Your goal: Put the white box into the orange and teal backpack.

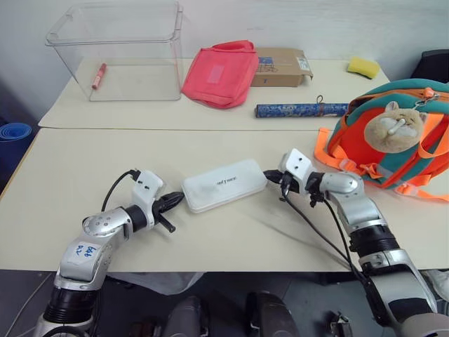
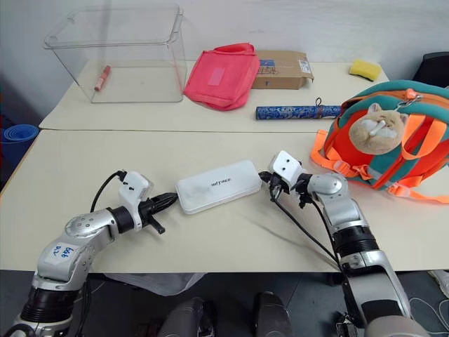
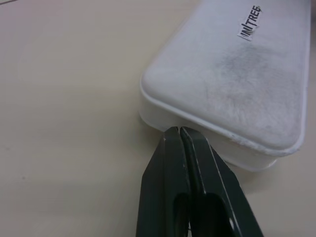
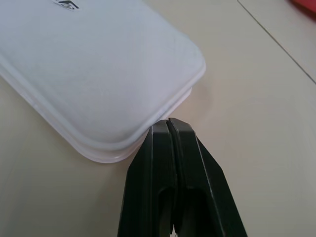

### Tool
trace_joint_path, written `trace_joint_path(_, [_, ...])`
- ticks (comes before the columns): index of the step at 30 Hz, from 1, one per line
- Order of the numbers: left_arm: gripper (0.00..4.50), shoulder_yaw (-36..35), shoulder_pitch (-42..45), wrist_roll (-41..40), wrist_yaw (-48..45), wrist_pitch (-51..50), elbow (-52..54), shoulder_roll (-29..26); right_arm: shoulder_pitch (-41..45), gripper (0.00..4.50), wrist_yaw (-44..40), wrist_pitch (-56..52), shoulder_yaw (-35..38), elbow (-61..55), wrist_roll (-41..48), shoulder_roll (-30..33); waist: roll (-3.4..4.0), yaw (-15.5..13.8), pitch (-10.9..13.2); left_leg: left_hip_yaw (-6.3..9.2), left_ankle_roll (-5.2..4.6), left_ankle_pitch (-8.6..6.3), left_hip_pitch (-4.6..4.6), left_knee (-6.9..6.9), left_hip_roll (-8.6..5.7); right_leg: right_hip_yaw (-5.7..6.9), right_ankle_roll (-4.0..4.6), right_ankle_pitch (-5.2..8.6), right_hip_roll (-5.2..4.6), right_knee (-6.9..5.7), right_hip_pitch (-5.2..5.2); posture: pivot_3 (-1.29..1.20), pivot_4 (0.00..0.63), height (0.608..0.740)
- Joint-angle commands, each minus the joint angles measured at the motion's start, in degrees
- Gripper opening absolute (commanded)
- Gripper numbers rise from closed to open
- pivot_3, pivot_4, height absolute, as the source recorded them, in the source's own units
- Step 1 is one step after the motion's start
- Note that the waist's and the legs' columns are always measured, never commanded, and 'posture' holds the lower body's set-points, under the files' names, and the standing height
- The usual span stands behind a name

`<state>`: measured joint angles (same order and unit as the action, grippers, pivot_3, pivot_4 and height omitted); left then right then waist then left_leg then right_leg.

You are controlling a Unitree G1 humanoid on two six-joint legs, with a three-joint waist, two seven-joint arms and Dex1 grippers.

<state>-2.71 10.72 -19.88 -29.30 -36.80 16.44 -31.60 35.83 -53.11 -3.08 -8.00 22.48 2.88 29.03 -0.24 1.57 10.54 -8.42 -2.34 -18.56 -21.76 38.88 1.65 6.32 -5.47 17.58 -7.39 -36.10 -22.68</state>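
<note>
White box (image 1: 224,184) lies flat on the near beige table (image 1: 84,168), grey lettering up, between our two grippers and a little tilted, so that its right end sits farther from us. Our left gripper (image 1: 179,199) is clenched, fingertips pressed together with nothing between them, and its tips (image 3: 174,133) sit against the box's left short edge, as our left wrist view shows. Our right gripper (image 2: 264,176) is likewise clenched on nothing, and its tips (image 4: 168,124) meet the box's right end at the rim near a corner. To our right, the orange and teal backpack (image 1: 365,151) lies at the table's edge, well apart from the box, with a beige plush cat charm (image 1: 395,126) on its front. On the far table we see a blue patterned roll (image 1: 300,109), a flat pink-red bag (image 1: 221,73), a brown cardboard box (image 1: 282,66), a yellow sponge (image 1: 363,67) and a clear plastic bin (image 1: 119,49) holding a small red thing (image 1: 99,75).
</note>
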Motion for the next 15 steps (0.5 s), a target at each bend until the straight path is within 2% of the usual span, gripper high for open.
trace_joint_path(1, [0.05,2.0,1.8,-0.1,-1.9,1.4,0.6,0.8,-3.4,0.0,-4.6,-3.2,0.7,-9.8,4.1,2.0,0.0,-0.1,0.0,0.01,0.0,0.0,0.0,-0.02,0.0,0.01,0.0,0.0,0.0,0.0,0.0,0.0,0.15,0.74])
trace_joint_path(5, [0.05,3.9,2.2,-0.3,-4.2,1.1,0.9,0.6,-11.2,0.0,-8.2,-10.4,2.3,-21.2,7.2,7.6,0.0,-0.4,0.0,0.02,-0.03,-0.03,-0.01,-0.03,-0.03,0.02,0.0,0.0,-0.04,0.01,0.02,0.0,0.15,0.74])
trace_joint_path(9, [0.05,4.8,1.5,-0.6,-6.3,0.3,2.2,-0.4,-20.3,0.0,-7.6,-16.4,6.5,-31.4,9.4,13.2,0.0,-0.4,0.0,0.03,-0.02,-0.08,-0.01,-0.04,-0.02,0.02,0.0,0.0,-0.06,0.12,0.02,0.0,0.15,0.74])
trace_joint_path(13, [0.05,4.0,0.8,-2.5,-8.3,-2.4,3.7,-1.6,-25.7,0.0,-6.1,-19.7,9.8,-35.3,9.7,16.8,0.0,-0.2,0.0,0.03,0.01,-0.09,0.0,-0.03,-0.01,-0.01,0.0,0.0,-0.05,0.13,0.02,0.0,0.15,0.74])
trace_joint_path(15, [0.05,3.0,0.6,-3.8,-8.3,-7.5,4.1,-3.1,-27.7,0.0,-5.6,-20.3,11.4,-35.9,9.9,18.2,0.0,-0.2,0.0,0.03,0.02,-0.1,0.01,-0.04,0.01,-0.01,0.0,0.0,-0.04,0.13,0.02,0.0,0.15,0.74])
